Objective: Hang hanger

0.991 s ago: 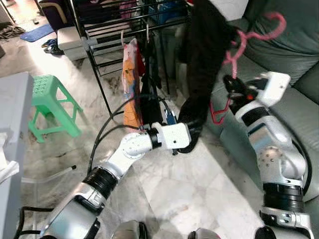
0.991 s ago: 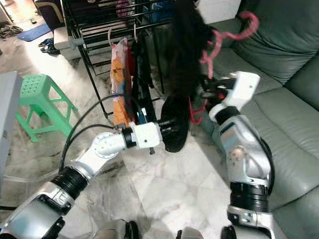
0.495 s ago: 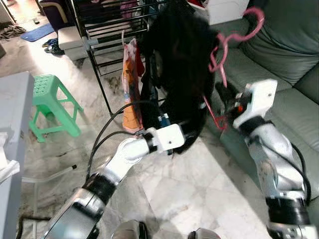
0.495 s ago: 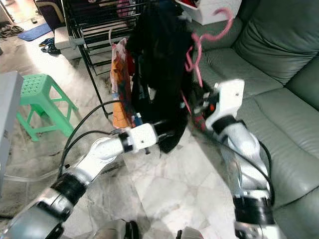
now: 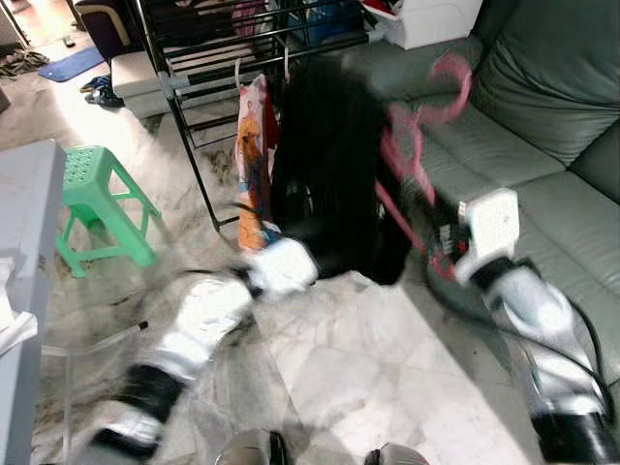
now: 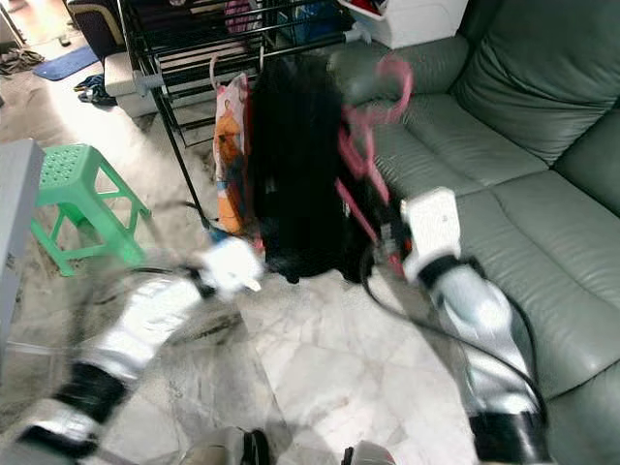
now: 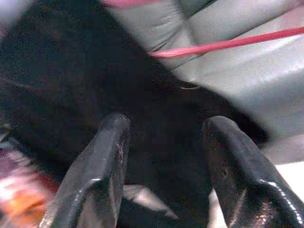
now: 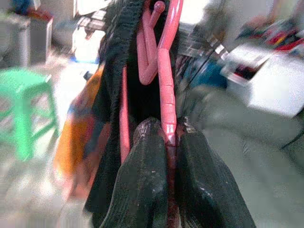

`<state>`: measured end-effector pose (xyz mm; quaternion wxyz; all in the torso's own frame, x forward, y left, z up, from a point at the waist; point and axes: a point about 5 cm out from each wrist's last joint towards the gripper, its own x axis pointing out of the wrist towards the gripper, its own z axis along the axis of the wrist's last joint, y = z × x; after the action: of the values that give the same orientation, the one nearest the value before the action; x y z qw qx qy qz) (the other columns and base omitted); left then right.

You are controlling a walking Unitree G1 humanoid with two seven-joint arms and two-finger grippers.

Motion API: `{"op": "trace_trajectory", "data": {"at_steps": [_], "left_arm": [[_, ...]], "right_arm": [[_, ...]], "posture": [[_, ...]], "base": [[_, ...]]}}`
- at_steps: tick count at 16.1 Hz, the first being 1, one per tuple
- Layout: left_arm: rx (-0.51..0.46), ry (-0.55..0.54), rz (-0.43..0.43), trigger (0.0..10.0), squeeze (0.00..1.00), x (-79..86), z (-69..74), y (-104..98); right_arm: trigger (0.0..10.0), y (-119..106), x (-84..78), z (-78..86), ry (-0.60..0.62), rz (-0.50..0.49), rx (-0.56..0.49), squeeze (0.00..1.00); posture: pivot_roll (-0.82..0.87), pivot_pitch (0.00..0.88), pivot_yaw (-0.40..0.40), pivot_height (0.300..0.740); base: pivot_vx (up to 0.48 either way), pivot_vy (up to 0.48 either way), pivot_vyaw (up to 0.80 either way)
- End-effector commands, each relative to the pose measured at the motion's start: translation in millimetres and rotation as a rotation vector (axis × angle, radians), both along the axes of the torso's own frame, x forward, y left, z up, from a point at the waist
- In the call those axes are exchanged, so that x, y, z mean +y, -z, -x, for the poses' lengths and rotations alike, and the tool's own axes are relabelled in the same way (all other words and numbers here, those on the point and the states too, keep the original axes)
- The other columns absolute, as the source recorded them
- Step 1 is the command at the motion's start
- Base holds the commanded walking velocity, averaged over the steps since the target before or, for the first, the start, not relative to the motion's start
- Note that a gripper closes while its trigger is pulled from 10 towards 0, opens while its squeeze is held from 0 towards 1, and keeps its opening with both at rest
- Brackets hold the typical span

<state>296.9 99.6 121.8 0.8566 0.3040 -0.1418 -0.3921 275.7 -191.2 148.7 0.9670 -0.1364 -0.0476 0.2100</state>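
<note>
A pink hanger (image 5: 417, 145) carries a black garment (image 5: 329, 184) and hangs in the air in front of the black drying rack (image 5: 194, 58). My right gripper (image 8: 168, 135) is shut on the hanger's pink stem, and it is held low beside the sofa (image 5: 441, 254). The hanger's hook (image 5: 450, 82) points up, apart from the rack's bars. My left arm is blurred in motion, its gripper (image 7: 166, 121) open with the black cloth just beyond its fingers (image 7: 107, 156).
An orange garment (image 5: 252, 145) hangs on the rack. A green stool (image 5: 97, 199) stands to the left, a grey table edge (image 5: 19, 242) nearer. A grey-green sofa (image 5: 542, 126) runs along the right, with a white box (image 5: 426, 19) behind it. Pale marble floor lies below.
The right gripper has dropped lower and carried the hanger and garment towards the rack. The left arm has swung down and back to the left, now blurred.
</note>
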Motion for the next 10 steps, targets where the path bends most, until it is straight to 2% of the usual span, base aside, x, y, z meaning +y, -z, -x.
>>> {"op": "trace_trajectory", "data": {"at_steps": [1, 2, 5, 6, 7, 10], "left_arm": [[-0.087, 0.034, -0.072, 10.0, 1.0, 4.2, 1.7, -6.4], [-0.082, 0.02, -0.096, 10.0, 1.0, 19.3, -3.4, -11.0], [-0.085, 0.125, -0.194, 10.0, 1.0, 33.5, 0.0, -9.9], [-0.082, 0.141, -0.217, 10.0, 1.0, 34.5, 0.1, -8.8], [-0.034, 0.175, -0.294, 10.0, 1.0, 38.7, -2.3, -2.3], [0.013, 0.221, -0.341, 10.0, 1.0, 39.2, -9.0, -0.6]], "right_arm": [[10.0, -4.8, 4.6, 4.7, -0.081, 0.018, -0.015, 0.0], [10.0, 5.6, -6.3, 14.9, -0.13, 0.089, 0.039, 0.0], [10.0, 11.7, -22.5, 29.2, -0.239, 0.185, 0.125, 0.0], [10.0, 11.4, -24.4, 30.5, -0.253, 0.199, 0.13, 0.0], [10.0, 11.0, -29.1, 34.3, -0.298, 0.245, 0.148, 0.0], [10.0, 10.1, -28.1, 36.6, -0.356, 0.278, 0.149, 0.0]], "posture": [[-0.05, 0.016, 0.036, 0.74], [-0.05, 0.019, 0.037, 0.74], [-0.05, 0.022, 0.043, 0.74], [-0.05, 0.022, 0.043, 0.74], [-0.05, 0.022, 0.043, 0.74], [-0.06, 0.022, 0.047, 0.74]], "base": [[0.0, 0.0, 0.0], [0.0, 0.0, 0.0], [0.0, 0.0, 0.0], [0.0, 0.0, 0.0], [0.0, 0.0, 0.0], [0.0, 0.0, 0.0]]}}
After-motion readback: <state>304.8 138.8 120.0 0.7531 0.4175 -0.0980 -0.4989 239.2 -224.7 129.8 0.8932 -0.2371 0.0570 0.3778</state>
